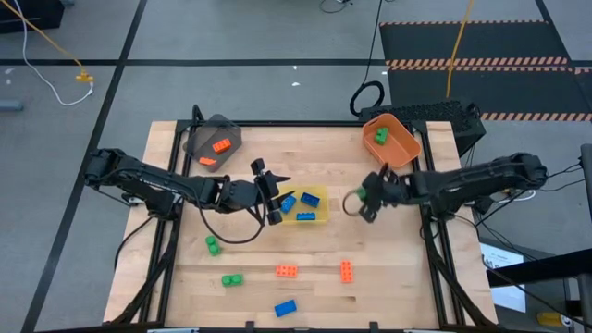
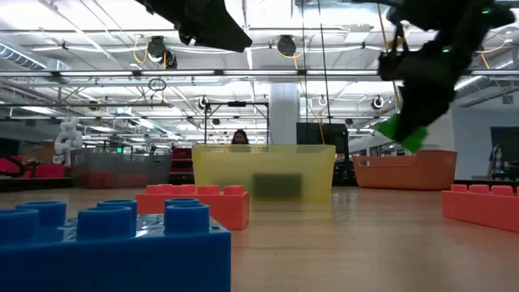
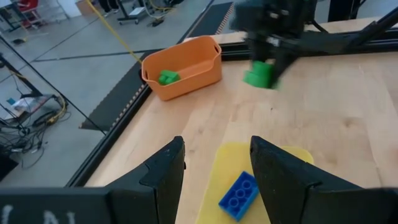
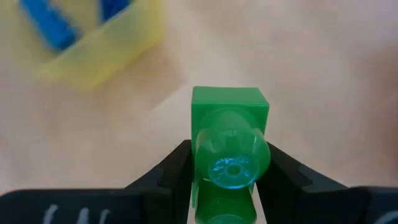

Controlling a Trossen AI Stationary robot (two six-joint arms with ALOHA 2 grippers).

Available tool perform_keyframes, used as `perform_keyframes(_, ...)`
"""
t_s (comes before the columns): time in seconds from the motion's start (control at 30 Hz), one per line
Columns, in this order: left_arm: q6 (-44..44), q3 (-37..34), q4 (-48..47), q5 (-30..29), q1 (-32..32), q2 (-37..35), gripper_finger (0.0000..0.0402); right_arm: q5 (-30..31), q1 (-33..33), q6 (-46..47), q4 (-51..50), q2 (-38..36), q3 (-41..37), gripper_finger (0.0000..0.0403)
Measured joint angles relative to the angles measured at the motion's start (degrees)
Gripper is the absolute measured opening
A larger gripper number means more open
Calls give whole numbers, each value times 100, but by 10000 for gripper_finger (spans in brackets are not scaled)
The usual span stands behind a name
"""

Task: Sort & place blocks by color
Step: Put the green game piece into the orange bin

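Observation:
My right gripper [image 1: 367,197] is shut on a green block [image 4: 229,142], in the air right of the yellow bin [image 1: 308,205]; the same block [image 3: 260,74] shows in the left wrist view and the low view [image 2: 403,131]. My left gripper [image 1: 271,192] is open and empty above the yellow bin's left edge, which holds blue blocks [image 1: 309,199]. One blue block [image 3: 239,195] lies just beyond its fingers. The orange bin [image 1: 391,140] holds a green block [image 3: 167,77]. The grey bin [image 1: 213,144] holds orange blocks [image 1: 220,145]. Loose green [image 1: 212,244], orange [image 1: 287,271] and blue [image 1: 285,307] blocks lie on the table. My right gripper pinches the green block between its two fingers [image 4: 175,170], one on each side face. The studded face [image 4: 232,158] points back toward the wrist camera. The block is lifted clear of the table.
Near half of the table carries loose blocks: two green at the left [image 1: 231,279], two orange [image 1: 346,270] in the middle, one blue at the near edge. The orange bin stands at the far right corner, the grey bin at the far left. A black cable [image 1: 227,236] loops by my left arm.

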Motion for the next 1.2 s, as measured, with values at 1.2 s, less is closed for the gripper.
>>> perform_keyframes(1.2, -2, 0, -42, 459, 1, 0, 182, 138, -5038, -3049, -1010, 701, 1016, 122)
